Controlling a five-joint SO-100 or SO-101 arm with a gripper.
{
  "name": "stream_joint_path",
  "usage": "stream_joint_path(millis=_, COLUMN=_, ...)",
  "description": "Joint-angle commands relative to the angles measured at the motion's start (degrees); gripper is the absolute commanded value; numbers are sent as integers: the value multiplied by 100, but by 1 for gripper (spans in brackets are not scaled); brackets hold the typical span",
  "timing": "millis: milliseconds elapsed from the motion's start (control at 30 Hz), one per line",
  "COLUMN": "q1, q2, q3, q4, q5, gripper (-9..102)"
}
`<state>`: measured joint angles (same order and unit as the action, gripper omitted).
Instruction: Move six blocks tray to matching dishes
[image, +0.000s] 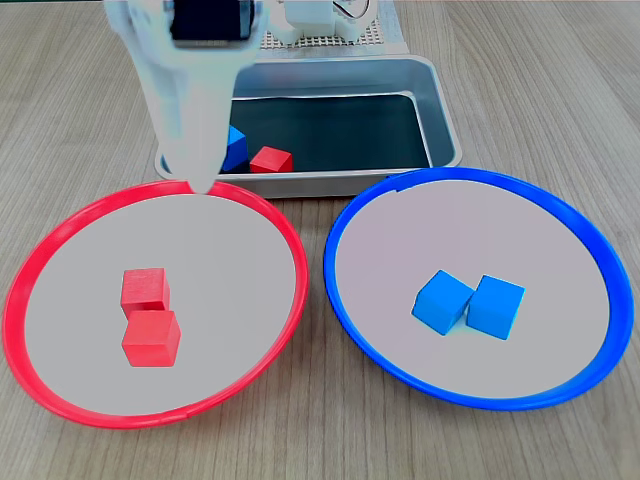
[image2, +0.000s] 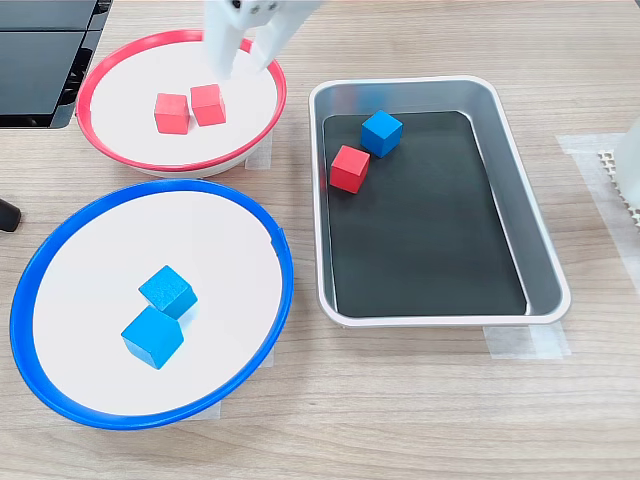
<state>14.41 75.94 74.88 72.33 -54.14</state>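
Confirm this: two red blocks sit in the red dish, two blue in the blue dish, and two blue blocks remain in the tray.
Not quite. Both fixed views show the tray holding one blue block and one red block. The rest is right.

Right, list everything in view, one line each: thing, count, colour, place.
Tray: one, silver with a dark bottom, behind the dishes in a fixed view.
Red-rimmed dish: one, pale centre, left in that view.
Blue-rimmed dish: one, pale centre, right in that view.
Red blocks on red-rimmed dish: two, touching.
Blue blocks on blue-rimmed dish: two, touching.
Red block in tray: one, near a corner.
Blue block in tray: one, beside that red one.
Table: one, light wood grain.
Gripper: one, white; fingers apart and empty above the red-rimmed dish's edge.
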Motion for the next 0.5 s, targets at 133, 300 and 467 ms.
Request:
stream_joint_path(millis=133, q1=79, q2=1529, q3=1389, q4=1002, q5=-1564, gripper=13)
stream_joint_path(millis=300, q1=35, q2=1916, q3=2531, q4=246, q5=-1784, gripper=23)
stream_joint_path(millis=467, q1=-185, q2=1617, q3=2892, q4=-246, q5=-1986, gripper=22)
